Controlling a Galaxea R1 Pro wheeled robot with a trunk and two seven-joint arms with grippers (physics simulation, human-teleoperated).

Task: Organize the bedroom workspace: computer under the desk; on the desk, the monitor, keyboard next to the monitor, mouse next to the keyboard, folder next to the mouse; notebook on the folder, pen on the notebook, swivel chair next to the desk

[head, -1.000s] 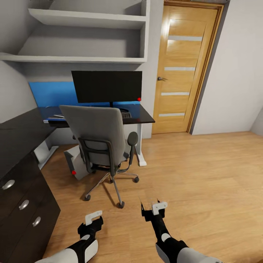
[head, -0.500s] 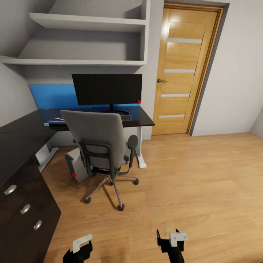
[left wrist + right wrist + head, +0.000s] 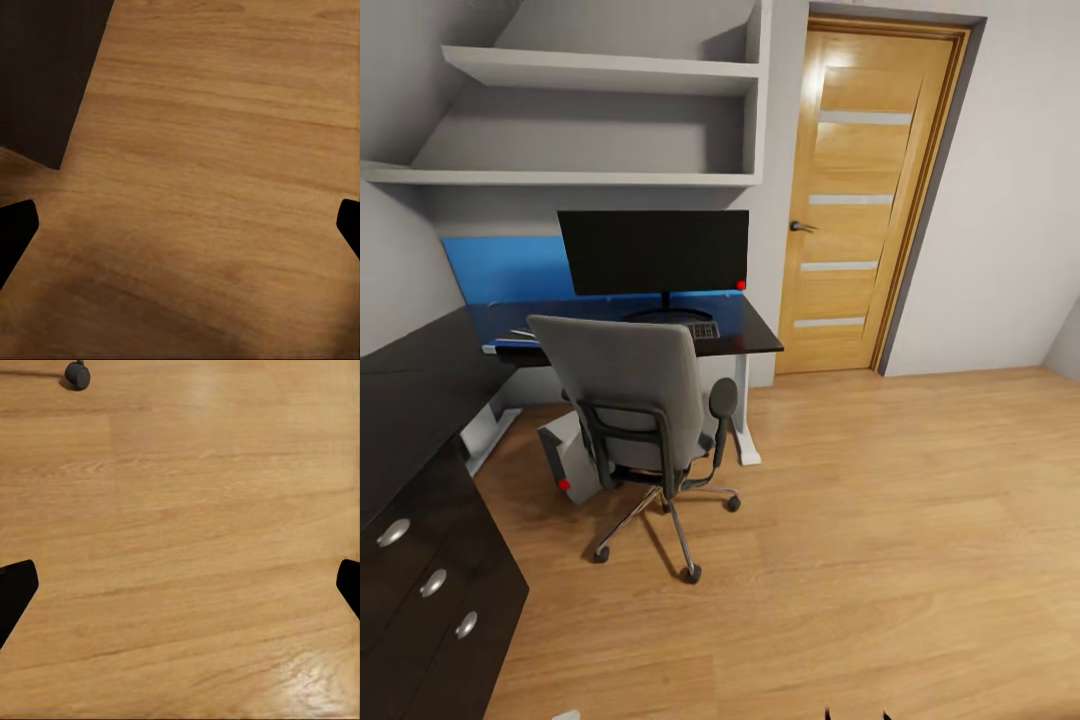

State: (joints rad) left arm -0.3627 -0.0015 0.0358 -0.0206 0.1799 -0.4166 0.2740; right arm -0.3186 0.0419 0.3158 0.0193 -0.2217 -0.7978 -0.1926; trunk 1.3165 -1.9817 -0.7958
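Note:
The black monitor (image 3: 653,250) stands on the black-topped desk (image 3: 755,338). A corner of the keyboard (image 3: 705,328) shows under it, past the swivel chair (image 3: 628,385). The chair faces the desk with its grey back to me and hides its seat, so the folder is hidden. The grey computer (image 3: 565,458) sits on the floor under the desk. A thin flat blue item (image 3: 500,347) lies on the desk to the left. I cannot make out the mouse or pen. My left gripper (image 3: 180,229) and right gripper (image 3: 180,589) are open over bare floor.
A black drawer unit (image 3: 420,580) fills the near left. A wooden door (image 3: 855,200) stands shut at the back right, with grey wall shelves (image 3: 600,110) above the desk. Wood floor stretches open to the right. One chair castor (image 3: 77,373) shows in the right wrist view.
Both arms have dropped down out of the head view's lower edge. The picture has shifted slightly downward, so the camera has moved; desk and chair stay put.

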